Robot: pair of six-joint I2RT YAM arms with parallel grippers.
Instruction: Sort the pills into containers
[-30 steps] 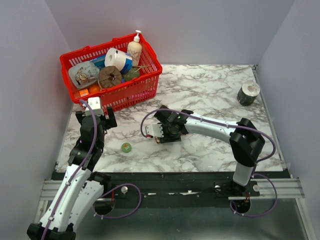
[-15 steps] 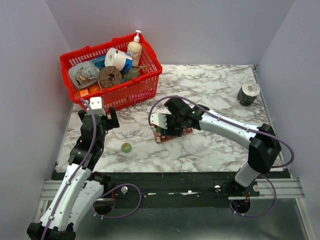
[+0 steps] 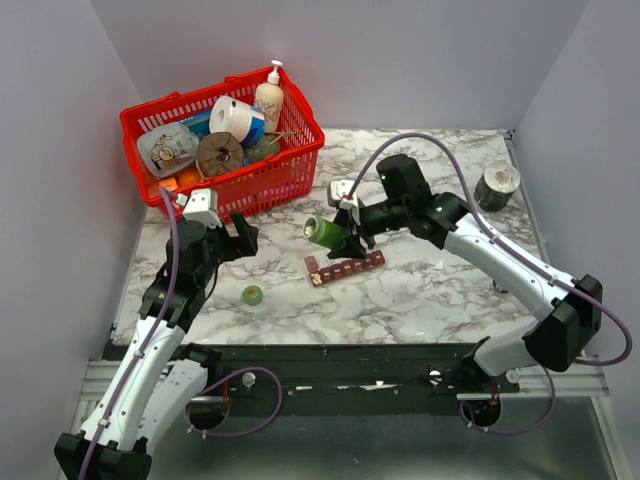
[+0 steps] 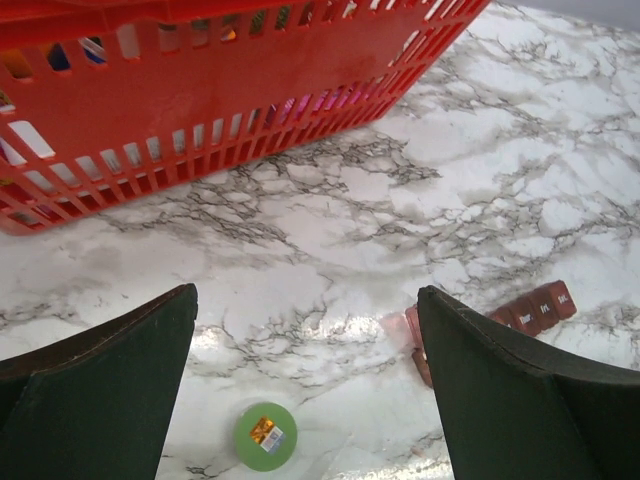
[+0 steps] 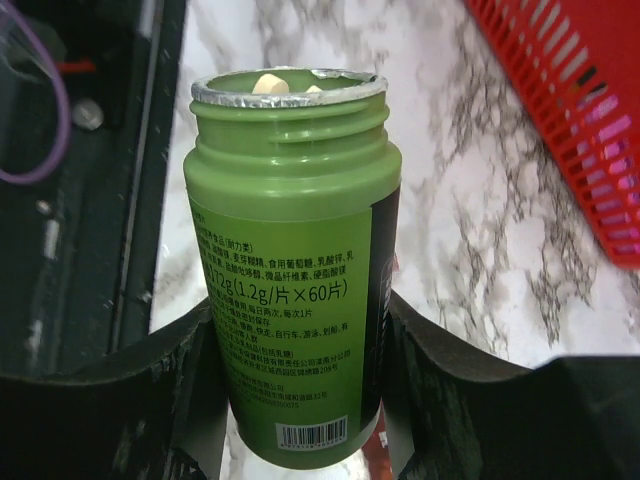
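Note:
My right gripper (image 3: 338, 235) is shut on a green pill bottle (image 3: 322, 232) and holds it tilted above the table, just behind the dark red-brown container strip (image 3: 346, 268). In the right wrist view the bottle (image 5: 290, 260) is uncapped, with pale pills (image 5: 268, 84) showing at its mouth. The bottle's green cap (image 3: 253, 295) lies on the marble to the left of the strip; it also shows in the left wrist view (image 4: 266, 436). My left gripper (image 3: 243, 237) is open and empty above the table, left of the strip (image 4: 530, 310).
A red wire basket (image 3: 292, 170) full of household items stands at the back left, close behind my left gripper. A small dark roll (image 3: 496, 186) stands at the back right. The table's near edge (image 3: 340, 342) is a black rail.
My right gripper has lifted the green bottle up and back off the strip, which now lies uncovered. My left gripper has swung to the right.

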